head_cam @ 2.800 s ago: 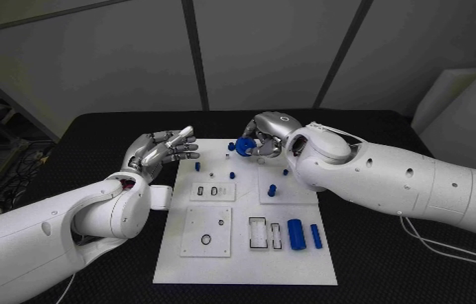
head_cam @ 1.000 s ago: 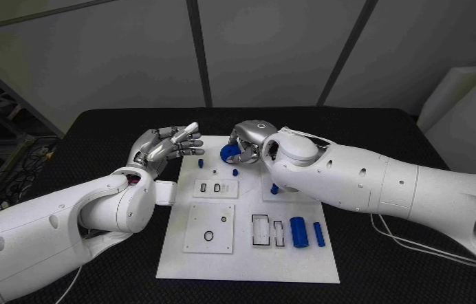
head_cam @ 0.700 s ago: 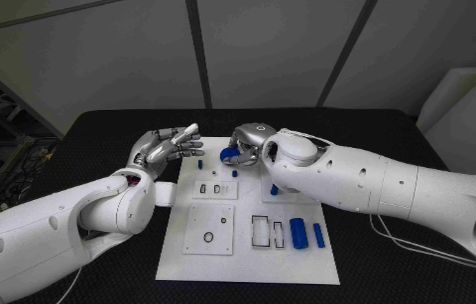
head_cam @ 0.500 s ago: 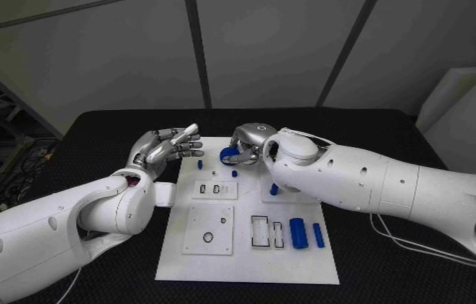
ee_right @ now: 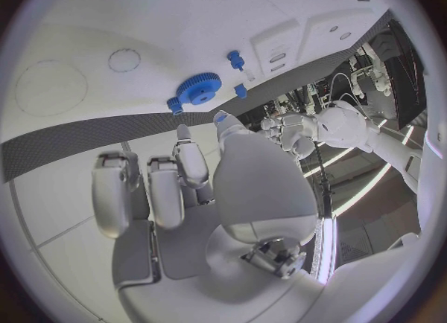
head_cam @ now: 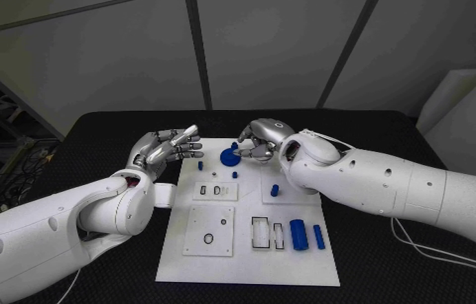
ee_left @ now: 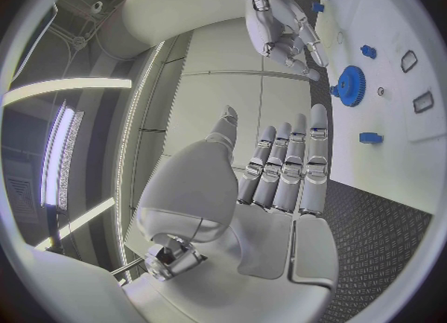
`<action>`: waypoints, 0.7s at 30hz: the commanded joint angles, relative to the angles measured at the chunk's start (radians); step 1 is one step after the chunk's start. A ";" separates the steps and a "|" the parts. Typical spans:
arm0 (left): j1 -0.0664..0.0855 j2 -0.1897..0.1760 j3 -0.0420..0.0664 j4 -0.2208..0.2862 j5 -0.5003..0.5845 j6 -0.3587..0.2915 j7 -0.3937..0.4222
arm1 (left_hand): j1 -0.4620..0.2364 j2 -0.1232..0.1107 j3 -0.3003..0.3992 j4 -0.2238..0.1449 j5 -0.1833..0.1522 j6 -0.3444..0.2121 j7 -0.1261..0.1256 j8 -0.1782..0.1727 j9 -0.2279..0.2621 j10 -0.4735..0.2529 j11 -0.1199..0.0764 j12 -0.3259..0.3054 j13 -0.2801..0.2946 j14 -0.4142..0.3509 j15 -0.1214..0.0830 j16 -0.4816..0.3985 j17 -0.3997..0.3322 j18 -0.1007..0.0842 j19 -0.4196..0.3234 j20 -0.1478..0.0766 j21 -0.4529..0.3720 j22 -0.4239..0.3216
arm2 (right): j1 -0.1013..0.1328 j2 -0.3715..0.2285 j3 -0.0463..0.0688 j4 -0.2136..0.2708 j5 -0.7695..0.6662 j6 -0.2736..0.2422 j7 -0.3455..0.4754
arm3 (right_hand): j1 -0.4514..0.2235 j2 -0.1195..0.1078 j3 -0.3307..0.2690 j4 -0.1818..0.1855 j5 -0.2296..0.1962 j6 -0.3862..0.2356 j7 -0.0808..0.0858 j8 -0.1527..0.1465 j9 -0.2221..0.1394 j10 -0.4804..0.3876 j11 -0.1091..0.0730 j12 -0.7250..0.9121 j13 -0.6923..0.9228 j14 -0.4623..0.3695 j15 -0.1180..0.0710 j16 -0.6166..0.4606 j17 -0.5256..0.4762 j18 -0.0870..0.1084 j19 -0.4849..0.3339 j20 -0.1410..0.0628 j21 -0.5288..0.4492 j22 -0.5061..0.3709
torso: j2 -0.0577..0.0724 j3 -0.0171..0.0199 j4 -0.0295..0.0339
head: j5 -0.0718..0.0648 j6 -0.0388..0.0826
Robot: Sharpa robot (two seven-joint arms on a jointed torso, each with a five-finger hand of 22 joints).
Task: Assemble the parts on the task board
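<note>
The blue gear (head_cam: 229, 157) is sitting on the far end of the task board (head_cam: 248, 263), and the right hand (head_cam: 260, 141) is hovering just beside it, fingers curled but parted, holding nothing. The left hand (head_cam: 165, 147) is hanging over the board's far left corner, fingers straight and spread, gripping nothing. 2 blue cylinders (head_cam: 296, 234) are lying near the board's right edge on its white surface.

The head camera looks down over the flat white task board (head_cam: 248, 249); both wrist cameras closely share its round blue toothed gear (ee_left: 352, 85).
</note>
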 commanded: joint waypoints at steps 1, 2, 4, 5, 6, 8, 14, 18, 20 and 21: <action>0.002 -0.001 0.001 -0.001 -0.008 0.012 0.005 | -0.002 0.009 -0.006 -0.002 0.002 0.000 0.006 -0.006 -0.001 -0.001 0.003 -0.006 0.000 0.001 0.002 -0.004 0.001 -0.005 0.001 0.001 0.002 -0.001 | 0.002 -0.046 0.001 0.031 0.181 -0.131 0.193 | 0.019 -0.002 0.000 -0.009 0.003 -0.001 -0.003 0.000 0.000 -0.008 -0.003 -0.003 0.000 0.078 0.008 -0.006 0.138 -0.009 0.018 0.006 -0.004 0.143 | -0.003 0.0021 -0.0048 | 0.002 0.001; 0.002 -0.002 0.001 -0.001 -0.008 0.012 0.005 | -0.002 0.009 -0.006 -0.002 0.002 0.000 0.006 -0.006 -0.001 -0.001 0.003 -0.006 0.000 0.001 0.002 -0.004 0.001 -0.005 0.001 0.001 0.002 -0.001 | 0.003 -0.068 0.001 0.044 0.202 -0.131 0.208 | 0.026 -0.004 -0.001 -0.013 0.003 0.003 -0.004 0.002 0.001 -0.008 -0.004 -0.004 -0.001 0.078 0.007 -0.007 0.137 -0.009 0.018 0.006 -0.004 0.143 | -0.002 0.0021 -0.0050 | 0.002 0.001; 0.002 -0.002 0.001 -0.001 -0.008 0.013 0.005 | -0.001 0.010 -0.006 -0.003 0.002 0.001 0.006 -0.006 0.000 0.000 0.003 -0.006 0.000 0.001 0.002 -0.005 0.002 -0.005 0.001 0.001 0.002 -0.002 | 0.003 -0.115 0.002 0.067 0.243 -0.120 0.230 | 0.040 -0.008 -0.004 -0.019 -0.004 0.013 -0.005 0.006 0.003 -0.009 -0.005 -0.007 -0.003 0.078 0.006 -0.008 0.137 -0.009 0.017 0.005 -0.005 0.142 | -0.003 0.0032 -0.0077 | 0.001 0.001; 0.001 -0.003 0.001 -0.001 -0.008 0.014 0.005 | -0.001 0.010 -0.006 -0.003 0.002 0.001 0.006 -0.006 0.000 0.000 0.003 -0.006 0.000 0.001 0.002 -0.005 0.002 -0.005 0.001 0.001 0.002 -0.002 | 0.003 -0.139 0.003 0.077 0.265 -0.111 0.239 | 0.051 -0.010 -0.004 -0.025 -0.012 0.022 -0.007 0.009 0.005 -0.010 -0.006 -0.009 -0.004 0.077 0.005 -0.008 0.135 -0.009 0.016 0.004 -0.005 0.141 | -0.004 0.0034 -0.0089 | 0.000 0.001; 0.001 -0.003 0.001 -0.002 -0.008 0.015 0.005 | -0.001 0.010 -0.006 -0.003 0.002 0.002 0.006 -0.006 0.000 0.001 0.002 -0.006 0.000 0.001 0.002 -0.005 0.002 -0.005 0.001 0.001 0.002 -0.002 | 0.003 -0.163 0.003 0.085 0.288 -0.101 0.246 | 0.063 -0.012 -0.004 -0.031 -0.021 0.030 -0.008 0.012 0.006 -0.010 -0.007 -0.010 -0.005 0.077 0.004 -0.009 0.135 -0.009 0.016 0.003 -0.006 0.141 | -0.004 0.0036 -0.0098 | 0.000 0.002; 0.001 -0.004 0.001 -0.002 -0.008 0.016 0.004 | 0.001 0.011 -0.006 -0.004 0.002 0.005 0.005 -0.005 0.001 0.004 0.002 -0.005 0.001 0.003 0.001 -0.005 0.003 -0.005 0.000 0.001 0.001 -0.002 | 0.003 -0.201 0.003 0.097 0.319 -0.083 0.257 | 0.091 -0.018 -0.003 -0.048 -0.035 0.038 -0.009 0.012 0.006 -0.010 -0.009 -0.012 -0.007 0.077 0.002 -0.009 0.135 -0.009 0.017 0.001 -0.006 0.141 | -0.005 0.0047 -0.0133 | 0.001 0.001; 0.001 -0.002 0.001 -0.007 -0.008 0.021 0.004 | 0.002 0.015 -0.010 -0.007 0.002 0.019 0.003 -0.002 0.002 0.023 -0.003 -0.001 0.003 0.011 -0.001 -0.006 0.006 -0.004 -0.006 0.001 -0.002 -0.005 | 0.004 -0.307 0.004 0.119 0.369 -0.041 0.282 | 0.146 -0.034 -0.005 -0.082 -0.060 0.047 -0.013 0.009 0.005 -0.008 -0.013 -0.016 -0.008 0.079 -0.001 -0.008 0.140 -0.010 0.019 -0.002 -0.005 0.144 | -0.009 0.0080 -0.0187 | -0.002 0.001; 0.001 0.001 0.001 -0.011 -0.008 0.025 0.003 | 0.003 0.017 -0.014 -0.010 0.002 0.031 0.002 -0.001 0.003 0.043 -0.006 0.005 0.006 0.020 -0.004 -0.006 0.009 -0.004 -0.008 0.000 -0.004 -0.007 | 0.003 -0.356 0.003 0.116 0.381 -0.025 0.290 | 0.165 -0.039 -0.006 -0.094 -0.062 0.050 -0.014 0.007 0.004 -0.006 -0.015 -0.016 -0.008 0.079 -0.003 -0.007 0.142 -0.010 0.020 -0.004 -0.005 0.146 | -0.010 0.0110 -0.0203 | -0.012 0.001; 0.001 0.003 0.001 -0.012 -0.008 0.026 0.003 | 0.003 0.019 -0.016 -0.011 0.003 0.037 0.001 0.000 0.003 0.055 -0.008 0.008 0.008 0.026 -0.005 -0.004 0.012 -0.004 -0.011 -0.001 -0.005 -0.008 | 0.002 -0.367 0.003 0.112 0.383 -0.022 0.292 | 0.169 -0.039 -0.006 -0.096 -0.062 0.049 -0.014 0.006 0.003 -0.007 -0.015 -0.017 -0.008 0.080 -0.003 -0.006 0.143 -0.010 0.021 -0.004 -0.004 0.147 | -0.009 0.0125 -0.0202 | -0.019 0.001; 0.000 0.003 0.000 -0.013 -0.008 0.027 0.003 | 0.003 0.019 -0.017 -0.011 0.002 0.039 0.000 0.000 0.003 0.058 -0.009 0.009 0.009 0.028 -0.006 -0.003 0.012 -0.004 -0.012 -0.001 -0.006 -0.009 | 0.002 -0.371 0.003 0.108 0.382 -0.019 0.292 | 0.172 -0.040 -0.006 -0.097 -0.062 0.048 -0.014 0.005 0.003 -0.007 -0.015 -0.018 -0.009 0.080 -0.003 -0.006 0.143 -0.010 0.020 -0.004 -0.004 0.146 | -0.009 0.0117 -0.0200 | -0.022 0.000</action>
